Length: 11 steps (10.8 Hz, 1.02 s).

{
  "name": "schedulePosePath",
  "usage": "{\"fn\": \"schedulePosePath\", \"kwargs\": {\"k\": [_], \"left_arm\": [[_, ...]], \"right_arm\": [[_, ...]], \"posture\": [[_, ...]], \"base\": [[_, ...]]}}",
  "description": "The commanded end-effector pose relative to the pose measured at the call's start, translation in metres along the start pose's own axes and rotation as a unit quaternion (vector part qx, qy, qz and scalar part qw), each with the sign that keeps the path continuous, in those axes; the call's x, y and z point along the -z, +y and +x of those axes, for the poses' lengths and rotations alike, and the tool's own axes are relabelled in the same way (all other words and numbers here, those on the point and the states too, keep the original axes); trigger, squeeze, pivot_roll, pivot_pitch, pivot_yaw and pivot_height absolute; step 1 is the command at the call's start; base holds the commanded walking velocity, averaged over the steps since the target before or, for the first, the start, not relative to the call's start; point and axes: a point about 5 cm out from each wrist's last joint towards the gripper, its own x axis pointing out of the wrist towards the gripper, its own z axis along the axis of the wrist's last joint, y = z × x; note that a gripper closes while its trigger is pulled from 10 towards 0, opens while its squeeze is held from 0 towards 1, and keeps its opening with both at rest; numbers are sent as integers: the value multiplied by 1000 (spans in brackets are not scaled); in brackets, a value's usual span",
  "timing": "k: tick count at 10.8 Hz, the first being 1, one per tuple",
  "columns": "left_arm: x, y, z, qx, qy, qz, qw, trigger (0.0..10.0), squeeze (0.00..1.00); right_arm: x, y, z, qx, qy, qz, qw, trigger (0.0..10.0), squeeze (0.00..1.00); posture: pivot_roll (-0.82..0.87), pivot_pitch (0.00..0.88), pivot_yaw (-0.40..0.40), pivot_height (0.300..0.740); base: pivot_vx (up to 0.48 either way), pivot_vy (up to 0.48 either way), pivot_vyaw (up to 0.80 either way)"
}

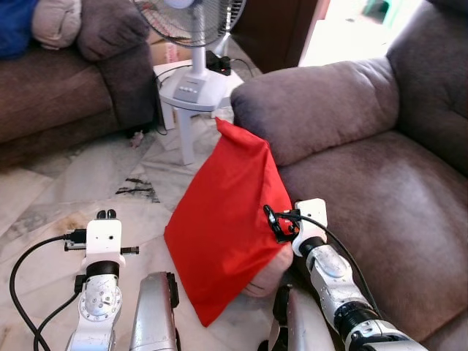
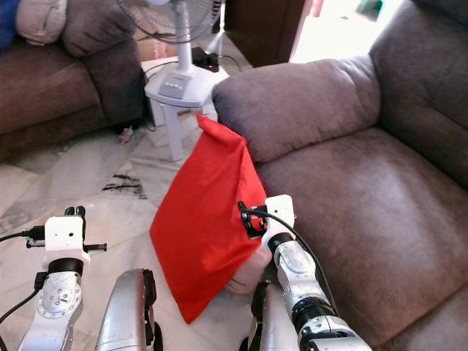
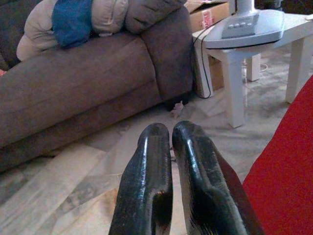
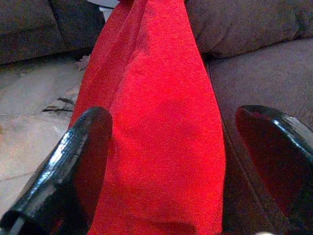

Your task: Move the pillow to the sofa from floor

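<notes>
Marble floor (image 1: 66,183) runs between two brown sofas, with a white fan (image 1: 194,80) behind; we see the red pillow (image 1: 227,219) standing on its lower corner, leaning against the front of the sofa (image 1: 380,197) on our right, long axis tilted up toward the armrest; our right gripper (image 4: 176,161) is nearer, fingers spread wide astride the pillow's edge, not yet closed; our left gripper (image 3: 178,186) hovers beside it, fingers pressed together, holding nothing.
</notes>
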Motion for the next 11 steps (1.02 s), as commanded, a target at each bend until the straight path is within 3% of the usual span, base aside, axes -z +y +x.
{"fn": "schedulePosePath", "kwargs": {"k": [1, 2, 3, 4, 7, 10, 11], "left_arm": [[0, 0, -2, -1, 3, -9, 1000, 10000, 0], [1, -1, -2, -1, 5, -10, 1000, 10000, 0], [1, -1, -2, -2, 5, -10, 1000, 10000, 0], [1, -1, -2, -2, 5, -10, 1000, 10000, 0], [1, -2, -2, -1, 6, -10, 1000, 10000, 0], [1, -3, -2, 0, 5, -12, 1000, 10000, 0], [1, -3, -2, 1, 6, -13, 1000, 10000, 0]], "right_arm": [[5, -1, -3, -1, 10, 12, 1000, 10000, 0], [8, 1, -4, -15, 17, 19, 1000, 10000, 0], [10, 1, -5, -16, 21, 24, 999, 10000, 94], [11, 3, -5, -22, 20, 43, 999, 10000, 1000], [12, 7, -2, -42, 29, 119, 992, 10000, 1000], [17, 8, -4, -52, 45, 117, 991, 10000, 1000], [17, 8, -4, -51, 48, 115, 991, 10000, 208]], "posture": [[163, 176, -85, 513], [160, 177, -87, 513], [160, 177, -87, 513], [165, 179, -89, 513], [163, 180, -89, 513], [163, 180, -90, 513], [163, 180, -90, 513]], "base": [[0, 0, 0], [0, 0, 0], [0, 0, 0], [0, 0, 0], [0, 0, 0], [0, 0, 0], [0, 0, 0]]}}
